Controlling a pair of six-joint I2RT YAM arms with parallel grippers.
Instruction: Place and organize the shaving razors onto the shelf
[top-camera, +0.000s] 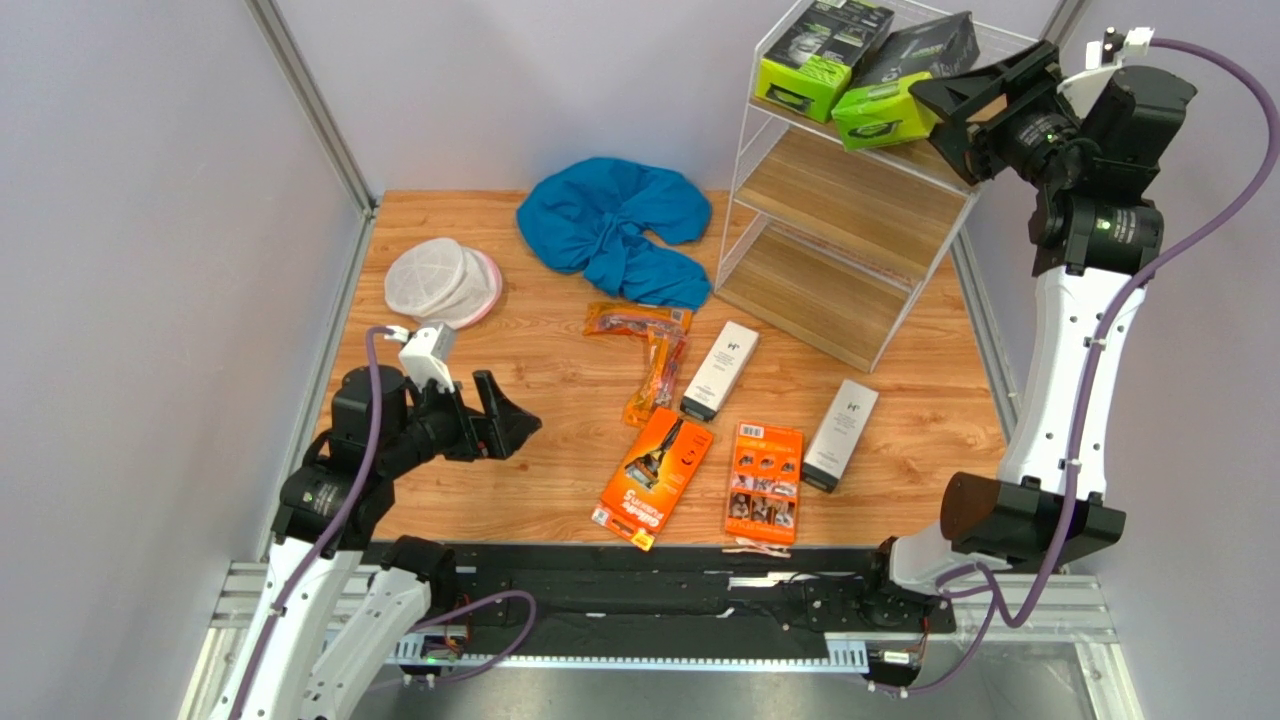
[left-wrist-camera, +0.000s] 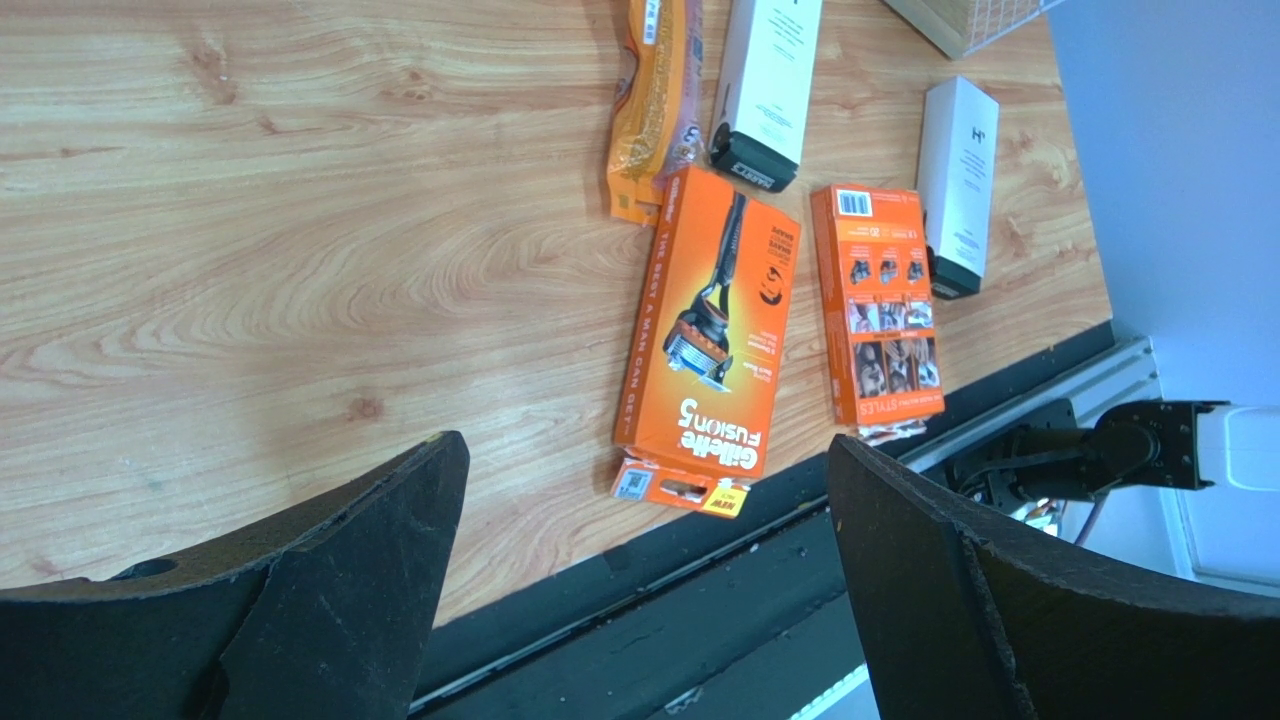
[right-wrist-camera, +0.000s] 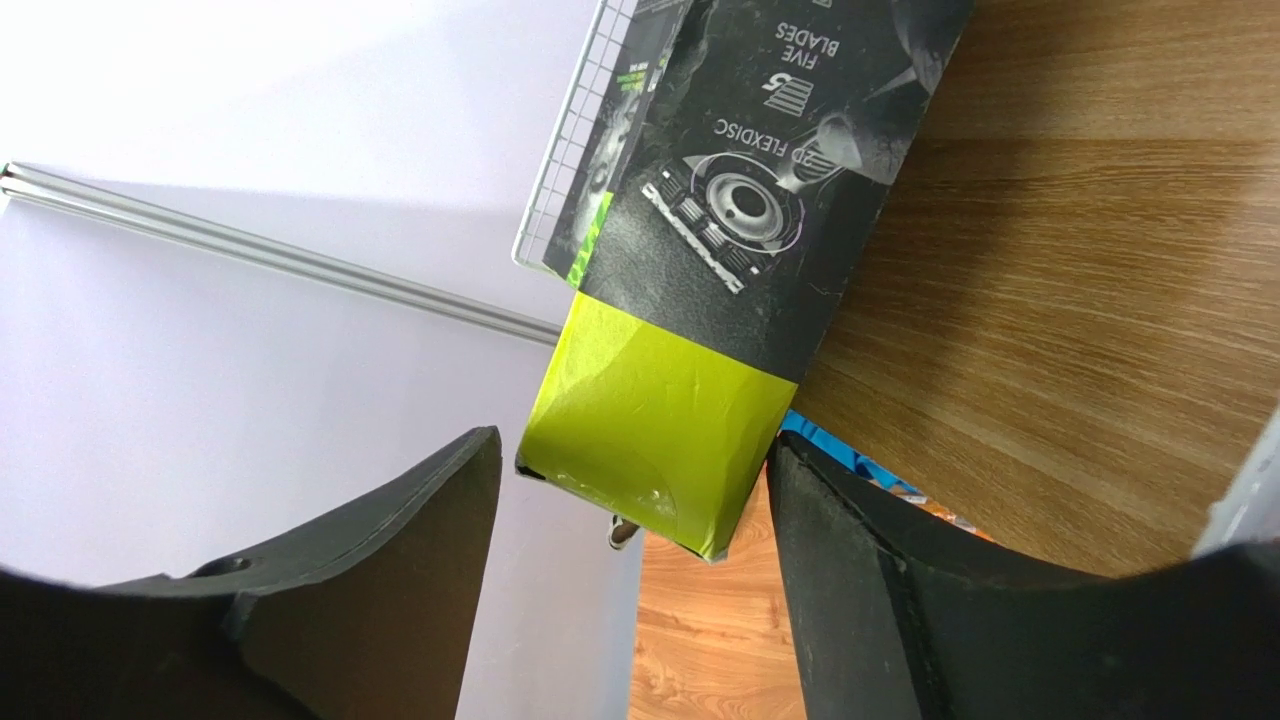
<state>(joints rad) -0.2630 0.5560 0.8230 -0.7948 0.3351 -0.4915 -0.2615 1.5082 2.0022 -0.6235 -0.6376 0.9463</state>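
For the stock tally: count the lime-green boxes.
2, both atop the shelf: the left box and the right box, between the fingers of the right gripper. Others may be hidden.

The shelf (top-camera: 849, 203) is standing at 1 o'clock on the table (top-camera: 511, 360), carrying the left pack (top-camera: 819, 53) and right pack (top-camera: 902, 87) side by side on its top tier, with the cloth (top-camera: 616, 225) lying at 12 o'clock and the mesh pouch (top-camera: 440, 282) at 10. At centre the bag of disposables (top-camera: 646, 345) is lying just left of the rear slim box (top-camera: 720, 369), the front slim box (top-camera: 840, 434) is lying toward 4 o'clock, and the left carton (top-camera: 655, 477) and right carton (top-camera: 763, 480) are lying side by side at 6.
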